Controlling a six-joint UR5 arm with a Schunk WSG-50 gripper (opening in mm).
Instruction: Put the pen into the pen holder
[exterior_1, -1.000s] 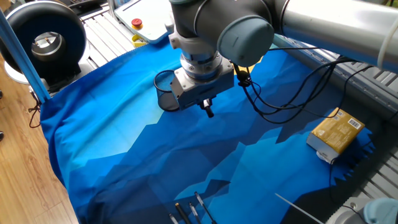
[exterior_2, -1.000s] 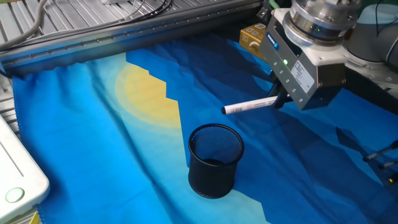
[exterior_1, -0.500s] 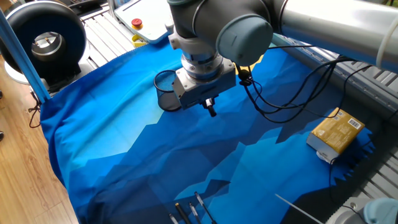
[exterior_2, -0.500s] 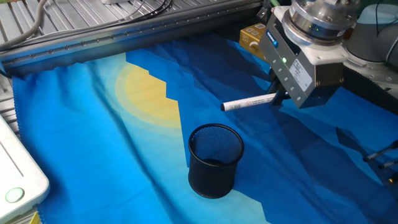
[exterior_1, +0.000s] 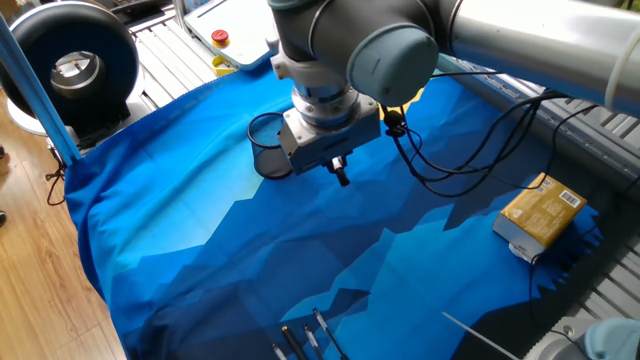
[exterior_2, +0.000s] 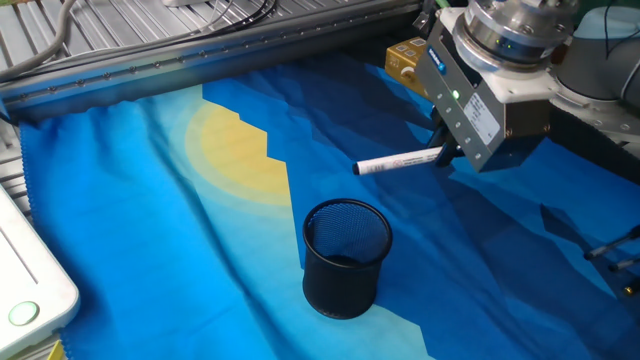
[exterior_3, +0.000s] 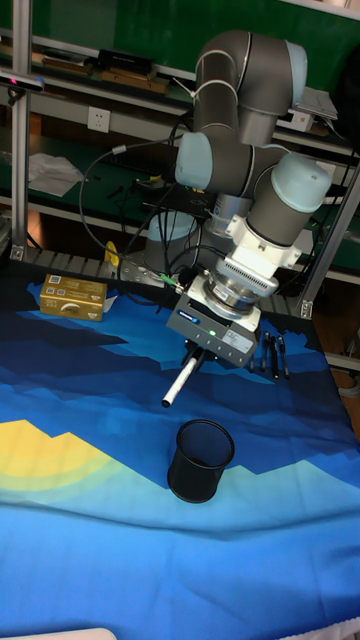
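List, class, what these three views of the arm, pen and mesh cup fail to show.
- Hand: its fingers are tucked under its own body in one fixed view.
- Pen: its capped end is buried in the hand; in one fixed view, barely visible.
- Cup: right edge covered by the arm there.
- Box: print too small.

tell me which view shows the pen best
The other fixed view: the pen sticks out sideways from the claw, whole barrel visible, above the cloth. The tall fixed view shows it foreshortened. In one fixed view only its dark end pokes below the claw.
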